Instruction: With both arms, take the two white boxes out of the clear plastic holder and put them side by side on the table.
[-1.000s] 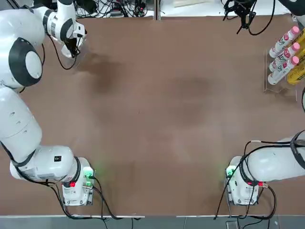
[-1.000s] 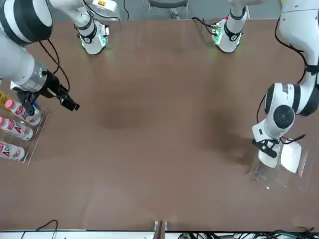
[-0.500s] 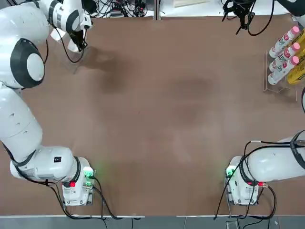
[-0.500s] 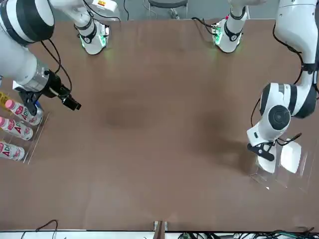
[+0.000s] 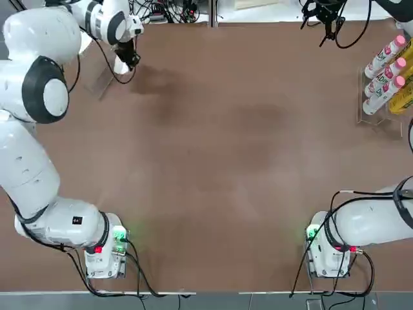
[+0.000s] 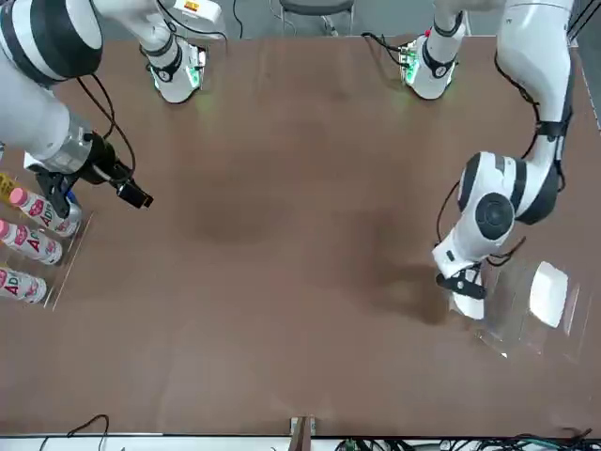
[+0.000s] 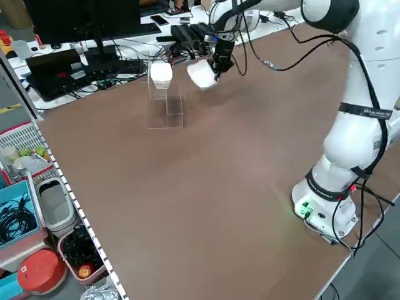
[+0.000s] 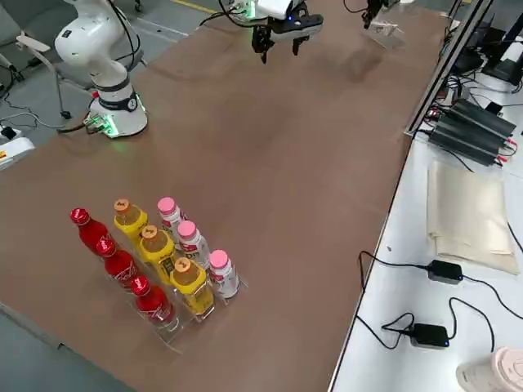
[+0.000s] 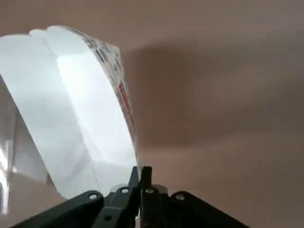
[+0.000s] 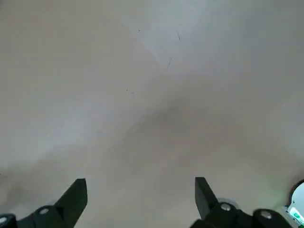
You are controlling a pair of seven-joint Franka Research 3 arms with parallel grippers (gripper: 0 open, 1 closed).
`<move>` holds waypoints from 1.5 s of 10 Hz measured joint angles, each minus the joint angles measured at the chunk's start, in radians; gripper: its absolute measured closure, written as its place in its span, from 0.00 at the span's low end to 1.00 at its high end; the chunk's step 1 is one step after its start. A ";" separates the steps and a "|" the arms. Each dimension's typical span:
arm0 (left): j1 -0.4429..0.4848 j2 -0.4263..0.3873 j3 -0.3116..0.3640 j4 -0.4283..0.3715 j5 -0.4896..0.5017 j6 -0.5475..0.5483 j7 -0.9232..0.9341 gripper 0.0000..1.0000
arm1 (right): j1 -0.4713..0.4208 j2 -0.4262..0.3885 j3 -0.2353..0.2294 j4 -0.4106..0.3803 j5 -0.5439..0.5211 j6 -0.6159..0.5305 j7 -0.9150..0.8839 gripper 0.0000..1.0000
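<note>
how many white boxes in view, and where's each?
2. One white box is in the left gripper, off the table beside the clear holder; the other sits in the holder.

Likely robotics lab: paired robot arms (image 5: 39, 161) on table (image 7: 187, 187), monitor (image 7: 87, 19), tangled cables (image 5: 169, 10) behind.

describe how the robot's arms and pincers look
Both arms are white and rounded, with dark joint bands and black cables strapped along them; their bases show green lights and a small red one. The left pincer has slim black fingers with round screw heads; the right pincer has matching black fingers, thick and angular at the tips.
</note>
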 joint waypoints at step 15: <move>-0.635 0.304 -0.043 0.415 -0.219 0.055 -0.704 0.97 | -0.010 0.001 -0.021 -0.085 0.048 0.075 0.186 0.00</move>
